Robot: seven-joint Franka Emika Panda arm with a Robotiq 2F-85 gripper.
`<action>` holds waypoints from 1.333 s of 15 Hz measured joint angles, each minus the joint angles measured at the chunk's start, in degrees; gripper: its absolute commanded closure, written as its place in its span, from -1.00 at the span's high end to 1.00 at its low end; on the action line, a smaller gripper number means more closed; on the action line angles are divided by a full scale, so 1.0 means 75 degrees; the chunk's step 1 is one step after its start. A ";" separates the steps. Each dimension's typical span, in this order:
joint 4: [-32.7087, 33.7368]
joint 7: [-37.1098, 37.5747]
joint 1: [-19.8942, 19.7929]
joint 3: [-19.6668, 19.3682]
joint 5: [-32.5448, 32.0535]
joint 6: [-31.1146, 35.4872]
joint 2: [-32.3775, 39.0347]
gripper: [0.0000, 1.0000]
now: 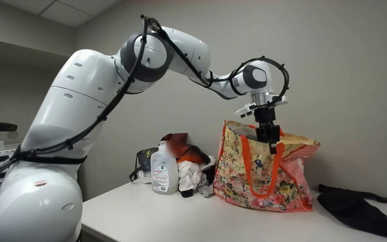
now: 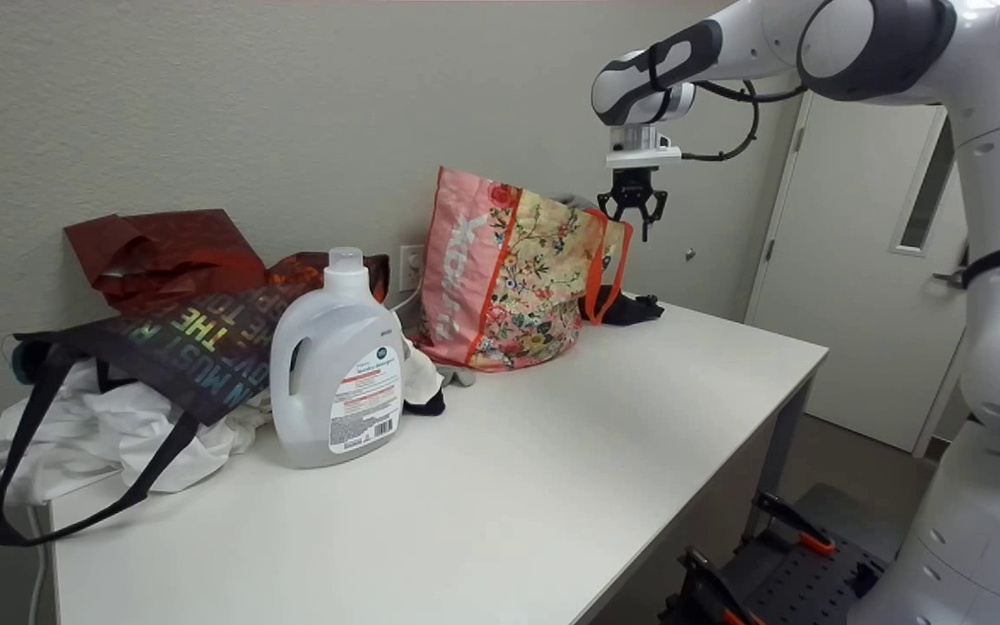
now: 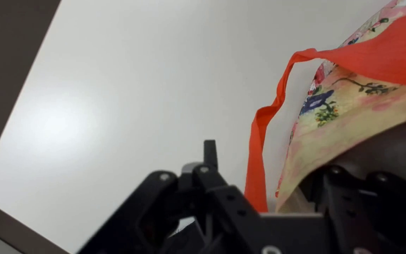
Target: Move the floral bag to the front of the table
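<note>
The floral bag (image 1: 232,171) stands upright on the white table (image 1: 180,220), near the back wall. It also shows in an exterior view (image 2: 535,278) and in the wrist view (image 3: 315,148). My gripper (image 1: 270,143) points down at the bag's open top rim. In the wrist view my gripper (image 3: 261,171) is open. One finger is outside the bag over the table; the other is inside, partly hidden by the rim. The bag's rim and an orange-red strap (image 3: 257,141) lie between the fingers, with gaps visible. The inner fingertip is hidden in both exterior views.
A detergent bottle (image 1: 164,171) stands beside the bag. Behind it is a pile with a dark red bag (image 2: 179,256), a black printed bag (image 2: 205,356) and white cloth (image 2: 118,434). A black cloth (image 1: 354,208) lies on the bag's far side. The wall is close behind.
</note>
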 measured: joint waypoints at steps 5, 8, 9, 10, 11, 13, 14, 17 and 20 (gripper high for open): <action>0.0100 0.0006 -0.0021 -0.0004 0.0001 0.0000 0.0062 -1.00; 0.0175 0.0114 -0.0022 -0.0018 -0.0009 0.0000 0.0093 -0.99; 0.0192 0.0138 -0.0023 -0.0044 -0.0021 0.0000 0.0093 -0.99; 0.0206 0.0158 -0.0023 -0.0089 -0.0061 0.0000 0.0091 -0.99; 0.0208 0.0192 -0.0031 -0.0138 -0.0116 0.0000 0.0081 -0.99; 0.0196 0.0295 -0.0063 -0.0283 -0.0226 0.0005 0.0030 -0.99; 0.0165 0.0319 -0.0103 -0.0360 -0.0269 0.0013 -0.0018 -0.99; -0.0031 0.0377 -0.0257 -0.0638 -0.0284 0.0113 -0.0210 -0.99; -0.0412 0.0415 -0.0411 -0.0942 -0.0284 0.0460 -0.0442 -0.99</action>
